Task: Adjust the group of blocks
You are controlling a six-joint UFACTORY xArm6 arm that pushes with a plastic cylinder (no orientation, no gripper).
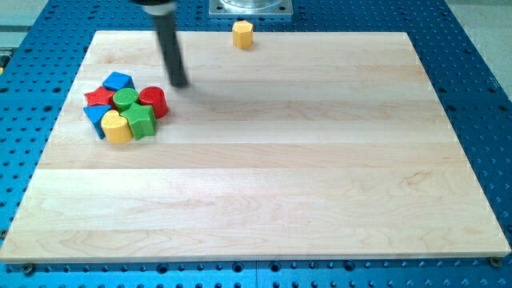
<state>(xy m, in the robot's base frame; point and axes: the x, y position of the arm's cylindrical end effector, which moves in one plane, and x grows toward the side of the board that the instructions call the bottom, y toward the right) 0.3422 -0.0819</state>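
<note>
A tight group of blocks sits at the view's left on the wooden board [264, 160]: a blue block [118, 81] at the top, a red star-like block [98, 97], a green cylinder [124, 99], a red cylinder [153, 102], a blue block [95, 118] at the lower left, a yellow heart-shaped block [117, 127] and a green block [142, 122]. My dark rod comes down from the view's top; my tip [180, 83] stands just up and to the right of the red cylinder, apart from it.
A single yellow block [242, 34] stands alone near the board's top edge, right of the rod. A metal mount [251, 7] sits beyond the top edge. Blue perforated table [480, 96] surrounds the board.
</note>
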